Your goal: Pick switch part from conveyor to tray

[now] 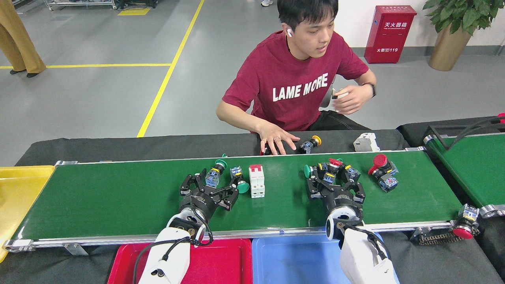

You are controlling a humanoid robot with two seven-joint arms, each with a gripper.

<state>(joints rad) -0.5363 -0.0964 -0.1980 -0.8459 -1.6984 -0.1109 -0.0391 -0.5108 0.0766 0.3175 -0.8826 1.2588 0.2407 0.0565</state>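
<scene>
The conveyor (pixel 118 201) is a long green belt that runs across the middle of the frame, on a bench (pixel 118 146) with a black cover.

The left end effector (pixel 209 188) is over the belt, left of the middle. Its fingers are spread wide and hold nothing. A green-capped switch part (pixel 215 173) lies between its finger tips, at the top of the gap. I cannot tell if a finger touches it. Another green-capped switch part (pixel 238 180) lies just beside its right finger. A white breaker with a red top (pixel 257 180) stands a little more to the right.

The right end effector (pixel 334 185) is over the belt, right of the middle. Its fingers are spread wide too, and it grips nothing. A cluster of switch parts (pixel 330 170), with green and red caps, sits right at its finger tips. A red mushroom switch part (pixel 382 171) lies near, toward the right.

At the bottom of the frame are a red tray (pixel 229 262) and a blue tray (pixel 294 262). A yellow tray (pixel 17 189) is at the left edge.

A person in a red shirt (pixel 300 85) sits behind the bench, one hand (pixel 276 138) flat on it. A yellow-capped switch part (pixel 309 144) and a white breaker (pixel 366 142) lie on the black cover close by.
</scene>
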